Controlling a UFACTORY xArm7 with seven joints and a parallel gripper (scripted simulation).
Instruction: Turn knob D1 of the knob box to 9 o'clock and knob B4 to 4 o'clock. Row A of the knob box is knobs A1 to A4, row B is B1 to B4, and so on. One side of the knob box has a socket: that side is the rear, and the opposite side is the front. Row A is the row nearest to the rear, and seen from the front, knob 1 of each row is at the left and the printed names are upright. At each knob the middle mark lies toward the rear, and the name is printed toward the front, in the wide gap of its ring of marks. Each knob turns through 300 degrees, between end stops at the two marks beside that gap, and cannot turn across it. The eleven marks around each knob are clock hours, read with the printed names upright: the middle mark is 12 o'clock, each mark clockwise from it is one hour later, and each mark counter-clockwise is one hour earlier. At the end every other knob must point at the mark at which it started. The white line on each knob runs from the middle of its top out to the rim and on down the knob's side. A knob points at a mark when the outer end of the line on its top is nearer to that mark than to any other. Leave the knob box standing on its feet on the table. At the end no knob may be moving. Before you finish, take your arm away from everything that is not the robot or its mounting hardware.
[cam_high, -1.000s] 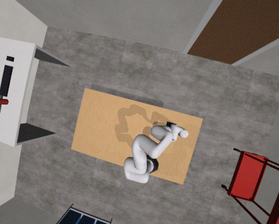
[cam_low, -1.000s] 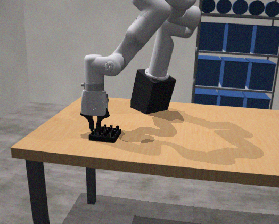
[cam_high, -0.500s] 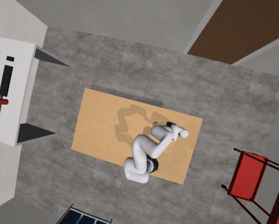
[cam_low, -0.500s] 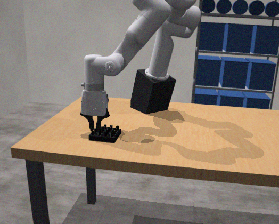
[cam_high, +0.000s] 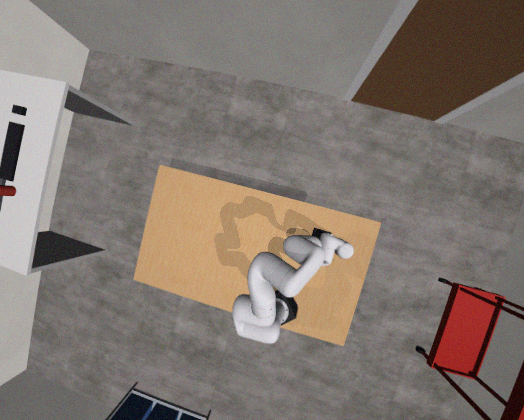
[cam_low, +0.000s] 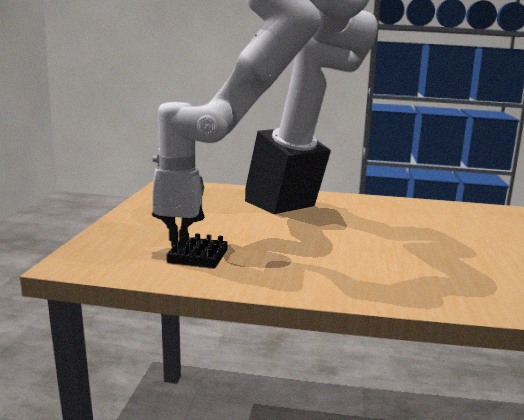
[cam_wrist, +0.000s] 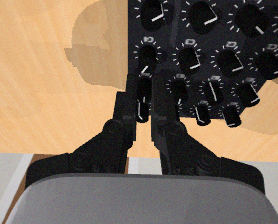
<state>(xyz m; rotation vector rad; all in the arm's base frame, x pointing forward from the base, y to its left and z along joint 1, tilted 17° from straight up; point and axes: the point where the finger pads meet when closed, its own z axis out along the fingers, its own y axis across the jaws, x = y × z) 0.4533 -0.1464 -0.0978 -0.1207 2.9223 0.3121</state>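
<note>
The black knob box (cam_low: 192, 261) (cam_high: 318, 233) stands flat on the table, its knobs upward. In the wrist view its printed names face the top, so the front is up and column 4 is at the left. My gripper (cam_wrist: 144, 89) (cam_low: 178, 244) points down at the box and is shut on knob B4 (cam_wrist: 144, 91), one finger on each side. The direction of B4's line is hidden between the fingers. Knob A4 (cam_wrist: 143, 111) stands just below it and knob C4 (cam_wrist: 148, 54) above. Knob D1 is outside the wrist view and cannot be told apart in the top and exterior views.
Knob B3 (cam_wrist: 179, 91) stands close beside the right finger. Knobs A2 (cam_wrist: 202, 115) and A1 (cam_wrist: 232, 116) stand further right. The wooden table (cam_high: 185, 230) (cam_low: 380, 250) bears the box near one end. The arm's black base block (cam_low: 287, 172) stands behind.
</note>
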